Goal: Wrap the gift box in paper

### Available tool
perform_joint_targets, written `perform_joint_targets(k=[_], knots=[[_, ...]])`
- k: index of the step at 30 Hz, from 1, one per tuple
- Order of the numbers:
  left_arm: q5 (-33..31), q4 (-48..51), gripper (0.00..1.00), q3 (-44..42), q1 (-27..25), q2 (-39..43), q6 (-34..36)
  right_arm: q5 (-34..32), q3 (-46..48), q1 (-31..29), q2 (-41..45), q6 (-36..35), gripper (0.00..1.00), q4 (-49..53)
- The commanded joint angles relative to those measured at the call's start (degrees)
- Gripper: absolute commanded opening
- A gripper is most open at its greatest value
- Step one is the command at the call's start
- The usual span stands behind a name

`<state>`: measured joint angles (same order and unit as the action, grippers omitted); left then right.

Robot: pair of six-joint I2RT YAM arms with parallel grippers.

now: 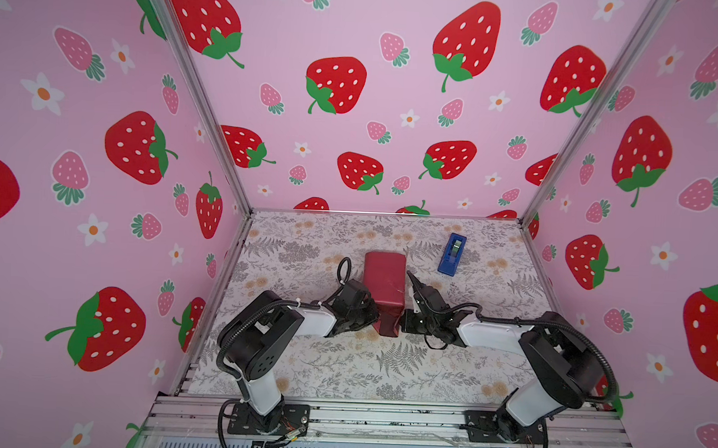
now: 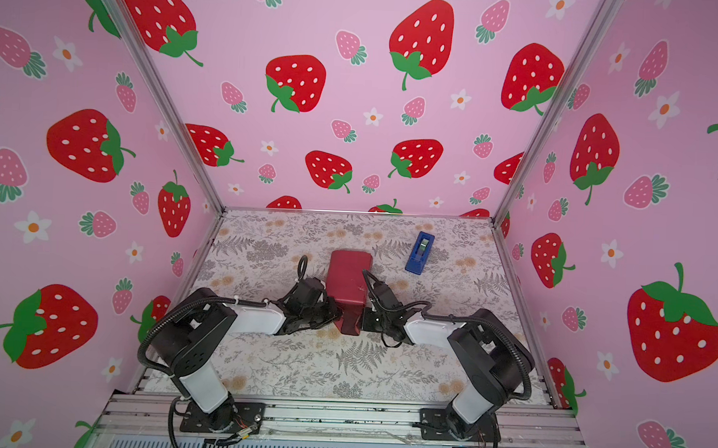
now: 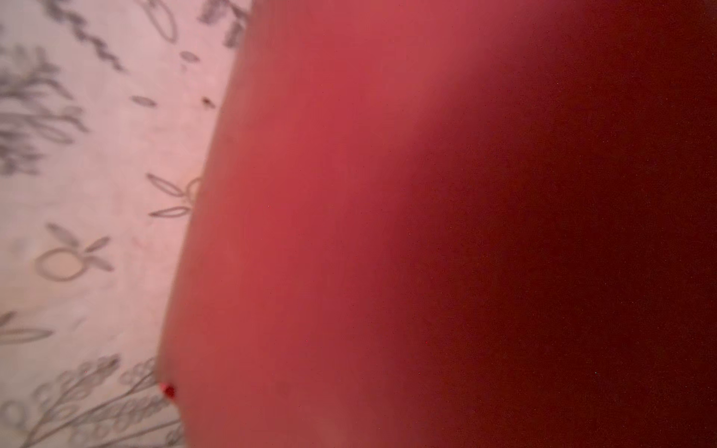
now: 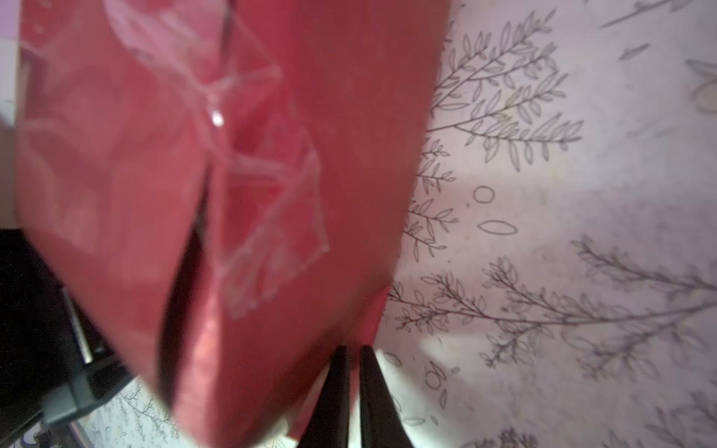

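Right wrist: matte maroon paper [image 4: 361,155]

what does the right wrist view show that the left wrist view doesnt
Only right wrist: clear tape crossing a seam in the paper, and the right gripper closed on a paper corner. Only left wrist: a smooth, untaped face of the paper, no gripper in sight. Both: the maroon paper and the floral table cover.

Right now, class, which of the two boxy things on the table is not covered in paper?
The blue tape dispenser, lying bare toward the back right of the table. The other, at the middle, is covered in dark red paper.
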<state>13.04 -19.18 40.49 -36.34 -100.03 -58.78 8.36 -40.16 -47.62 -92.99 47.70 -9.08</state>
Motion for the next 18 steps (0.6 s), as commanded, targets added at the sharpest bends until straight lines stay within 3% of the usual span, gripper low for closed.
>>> perform_joint_targets(k=[1,18], knots=[[0.6,2.4,0.07,0.7,-0.3,-1.7,-0.2,0.9,-2.1,-0.5,-1.3,0.3,0.11,-3.2],[0.8,3.0,0.07,1.4,-0.3,-2.4,0.0,2.7,-3.3,-0.8,-6.6,2.9,0.11,-10.0]])
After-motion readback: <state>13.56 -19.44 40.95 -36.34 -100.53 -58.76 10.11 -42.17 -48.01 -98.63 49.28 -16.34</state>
